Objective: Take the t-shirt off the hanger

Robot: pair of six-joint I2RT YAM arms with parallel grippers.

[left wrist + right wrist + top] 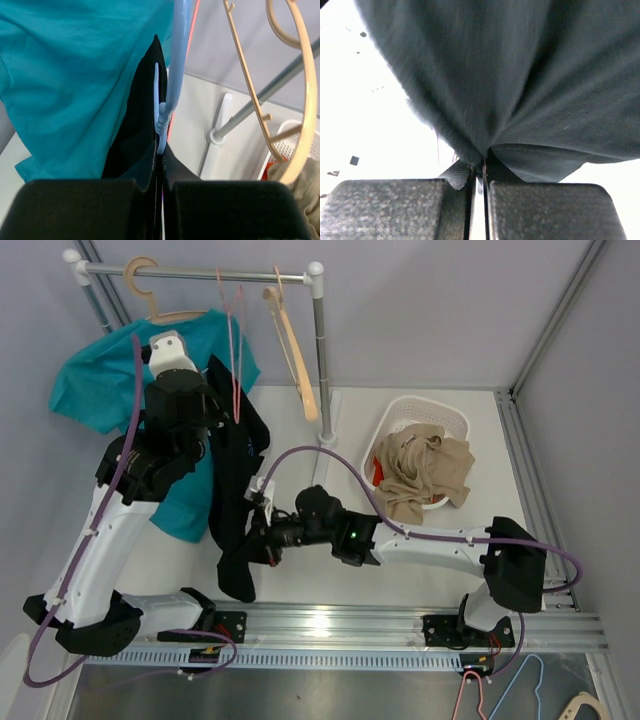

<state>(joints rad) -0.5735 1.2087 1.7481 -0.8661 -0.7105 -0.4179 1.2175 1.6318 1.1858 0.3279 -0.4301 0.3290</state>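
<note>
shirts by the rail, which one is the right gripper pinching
The black shirt, hanging right of the teal shirt: the right gripper is shut on its dark fabric, the left gripper on the light-blue hanger's neck.

Arms: 2 – left arm (105,530), right arm (440,545).
Grippers: 2 – left gripper (161,187), right gripper (482,180).
Rail (200,273): 1.
T-shirts hung: 2 – teal t-shirt (95,380) left of left gripper; black t-shirt (232,500) between both grippers.
Hangers on rail: 3 – clothed wooden hanger (150,288), bare wooden hanger (295,350), pink wire hanger (231,330); off rail: light-blue hanger (176,75) at left gripper.
Hangers behind right arm: 3 – loose pink hanger (470,695), loose blue hanger (522,680), loose wooden hanger (585,708).
White basket (432,401): 1, right of right gripper.
Beige cloths (420,475) inside: number unclear.
</note>
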